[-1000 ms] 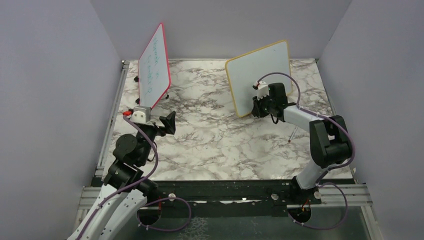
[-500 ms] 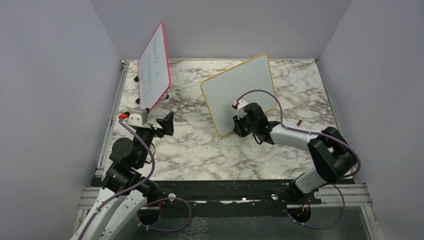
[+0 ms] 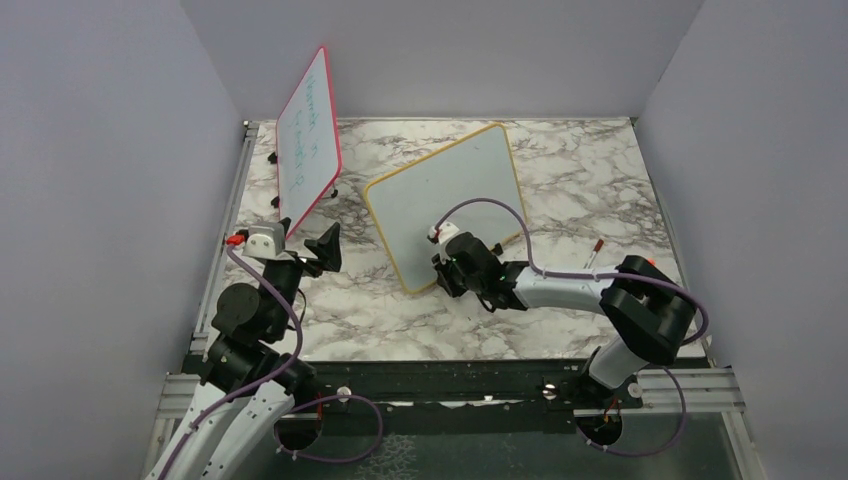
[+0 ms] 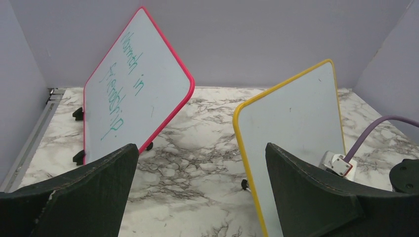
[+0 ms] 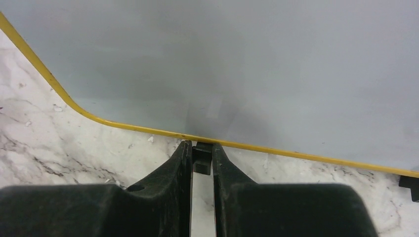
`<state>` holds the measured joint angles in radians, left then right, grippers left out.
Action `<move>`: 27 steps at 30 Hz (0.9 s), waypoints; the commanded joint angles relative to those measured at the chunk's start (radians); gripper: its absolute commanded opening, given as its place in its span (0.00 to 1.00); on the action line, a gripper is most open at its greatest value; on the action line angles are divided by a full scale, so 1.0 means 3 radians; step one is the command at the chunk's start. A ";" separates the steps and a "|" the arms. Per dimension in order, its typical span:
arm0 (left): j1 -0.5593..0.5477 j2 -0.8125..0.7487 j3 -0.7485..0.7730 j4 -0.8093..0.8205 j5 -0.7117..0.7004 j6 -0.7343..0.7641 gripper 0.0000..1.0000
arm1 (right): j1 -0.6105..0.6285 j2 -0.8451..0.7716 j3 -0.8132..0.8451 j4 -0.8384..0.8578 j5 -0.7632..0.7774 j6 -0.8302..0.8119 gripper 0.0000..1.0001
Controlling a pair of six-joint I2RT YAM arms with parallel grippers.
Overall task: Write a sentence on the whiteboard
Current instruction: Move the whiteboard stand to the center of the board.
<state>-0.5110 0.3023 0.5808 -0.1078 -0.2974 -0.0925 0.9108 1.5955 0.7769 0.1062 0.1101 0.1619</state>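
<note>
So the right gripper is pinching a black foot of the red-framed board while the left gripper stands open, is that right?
Not quite. The right gripper pinches a black foot of the yellow-framed whiteboard, not of the red-framed board; the right wrist view shows the yellow edge just above the foot. The left gripper does stand open.

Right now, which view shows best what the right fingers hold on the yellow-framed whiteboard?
The right wrist view: the right fingers pinch a small black foot under the frame of the whiteboard. The top view shows them at the board's lower edge, foot hidden. The left wrist view misses the grip.
</note>
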 commanded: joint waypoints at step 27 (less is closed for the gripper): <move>-0.0005 0.0047 0.0003 -0.0039 -0.0098 -0.0017 0.99 | 0.0643 -0.0158 -0.0084 -0.0349 0.1713 0.1518 0.01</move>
<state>-0.5110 0.3073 0.5808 -0.1108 -0.3077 -0.0933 1.0813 1.4967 0.6926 0.0250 0.4522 0.4900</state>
